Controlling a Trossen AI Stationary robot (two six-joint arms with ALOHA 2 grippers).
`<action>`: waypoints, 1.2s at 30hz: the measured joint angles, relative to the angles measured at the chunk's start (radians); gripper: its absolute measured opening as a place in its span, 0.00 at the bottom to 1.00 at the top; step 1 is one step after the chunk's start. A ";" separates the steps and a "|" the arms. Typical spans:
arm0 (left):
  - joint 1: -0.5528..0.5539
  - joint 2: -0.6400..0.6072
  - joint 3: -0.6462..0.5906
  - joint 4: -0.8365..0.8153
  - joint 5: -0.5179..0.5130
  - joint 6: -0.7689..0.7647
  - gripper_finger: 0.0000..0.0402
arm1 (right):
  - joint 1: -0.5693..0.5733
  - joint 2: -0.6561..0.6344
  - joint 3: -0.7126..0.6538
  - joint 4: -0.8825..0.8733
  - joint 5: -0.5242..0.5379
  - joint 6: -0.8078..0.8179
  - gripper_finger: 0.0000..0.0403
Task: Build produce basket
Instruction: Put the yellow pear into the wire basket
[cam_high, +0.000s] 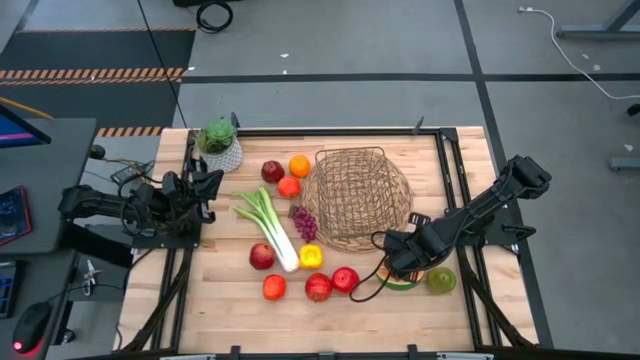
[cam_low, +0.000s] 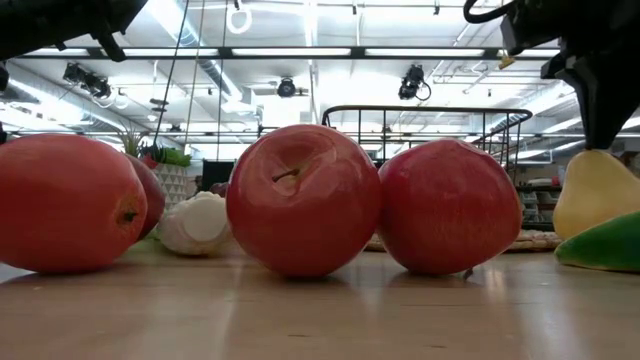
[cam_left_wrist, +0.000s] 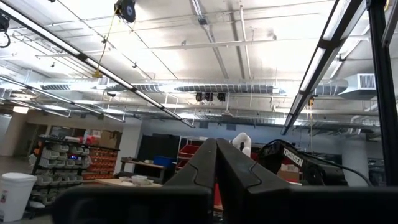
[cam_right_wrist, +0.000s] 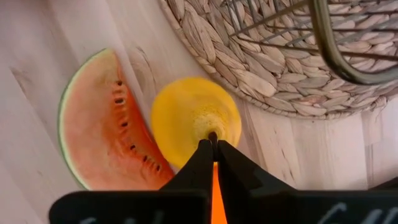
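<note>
Right claw (cam_right_wrist: 213, 147), clenched on the stem, hangs over the yellow pear (cam_right_wrist: 194, 121) beside the watermelon slice (cam_right_wrist: 106, 127), tight against the tan wire basket (cam_high: 357, 195). Left claw (cam_left_wrist: 216, 155) is clenched too, parked at the wooden counter's (cam_high: 220, 300) left edge.

Only one readable mark — white capitals reading "TROSSEN" on the dark robot arm (cam_left_wrist: 297, 160) farther off in the left wrist view. Partial white strokes on the dark claw body at the edge of the right wrist view — too cut off to read. Small label on a white bucket (cam_left_wrist: 15, 194) in the left wrist view, too small to make out. Nothing legible in the high or low views.
</note>
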 joint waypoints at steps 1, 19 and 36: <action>0.000 0.000 0.000 0.000 0.000 0.000 0.05 | -0.001 0.000 0.000 -0.006 -0.004 0.000 0.03; 0.000 0.000 0.000 0.000 0.000 -0.001 0.05 | 0.003 -0.003 0.307 -0.160 -0.030 -0.195 0.03; 0.000 0.000 0.000 0.000 0.000 -0.003 0.05 | -0.069 -0.004 0.601 -0.167 0.107 -0.440 0.03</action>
